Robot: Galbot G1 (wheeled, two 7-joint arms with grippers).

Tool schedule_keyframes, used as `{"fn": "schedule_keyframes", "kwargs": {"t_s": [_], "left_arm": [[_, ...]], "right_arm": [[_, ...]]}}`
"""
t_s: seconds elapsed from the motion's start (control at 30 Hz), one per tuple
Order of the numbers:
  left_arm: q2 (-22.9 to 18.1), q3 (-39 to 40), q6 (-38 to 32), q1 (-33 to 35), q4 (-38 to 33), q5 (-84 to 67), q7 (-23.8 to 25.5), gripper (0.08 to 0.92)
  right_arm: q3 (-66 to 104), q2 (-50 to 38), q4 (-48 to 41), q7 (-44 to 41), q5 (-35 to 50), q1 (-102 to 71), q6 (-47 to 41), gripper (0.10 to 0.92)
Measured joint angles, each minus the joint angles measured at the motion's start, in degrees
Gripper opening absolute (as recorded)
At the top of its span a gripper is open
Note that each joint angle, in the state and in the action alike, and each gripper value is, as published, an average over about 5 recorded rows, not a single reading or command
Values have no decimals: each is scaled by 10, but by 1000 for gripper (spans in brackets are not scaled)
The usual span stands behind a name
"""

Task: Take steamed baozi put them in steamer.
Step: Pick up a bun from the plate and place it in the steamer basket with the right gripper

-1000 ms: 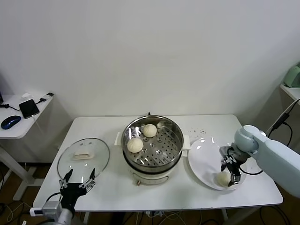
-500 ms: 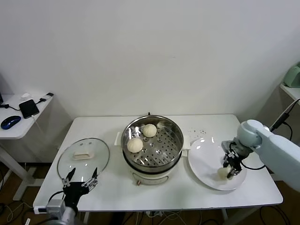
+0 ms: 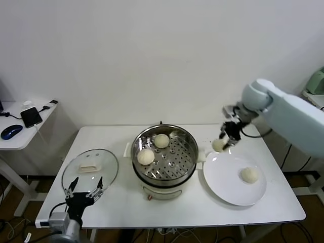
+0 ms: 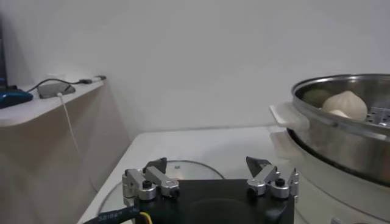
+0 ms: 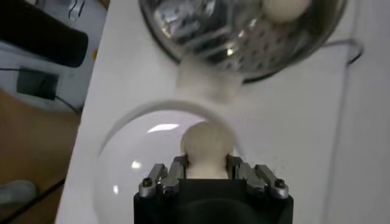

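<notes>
My right gripper [image 3: 223, 143] is shut on a cream-white baozi [image 3: 218, 146] and holds it in the air above the far edge of the white plate, right of the steamer [image 3: 164, 154]. In the right wrist view the baozi [image 5: 206, 146] sits between the fingers [image 5: 177, 168], with the plate below and the steamer [image 5: 244, 36] beyond. Two baozi [image 3: 161, 140] [image 3: 146, 157] lie on the steamer's perforated tray. One baozi [image 3: 249, 174] lies on the plate. My left gripper [image 3: 83, 191] is open and empty at the table's front left, by the glass lid; its view shows the steamer [image 4: 341, 134].
The white plate [image 3: 223, 177] lies right of the steamer. The round glass lid [image 3: 90, 168] lies flat at the left of the table. A side desk [image 3: 20, 126] with a phone and a mouse stands at the far left. A green object sits at the far right.
My right gripper has lifted one baozi off the plate and carried it up and towards the steamer. A second baozi now shows on the plate. The left arm has barely moved.
</notes>
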Motion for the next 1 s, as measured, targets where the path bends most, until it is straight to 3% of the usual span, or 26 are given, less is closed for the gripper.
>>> {"fn": "schedule_keyframes", "kwargs": {"t_s": [0.23,0.5,1.0], "left_arm": [[0,-2,-1,2,-6,1,-3,823],[0,-5,-2,1,-10,2,-4,823],[0,-4,-2,-2,-10,2,-5,823]], "right_arm": [[-59,81,-23,-5,59,49,145,458],[-119,115,7,5,29,52,315,464],[-153,154,62,56,-84,6,444,458]]}}
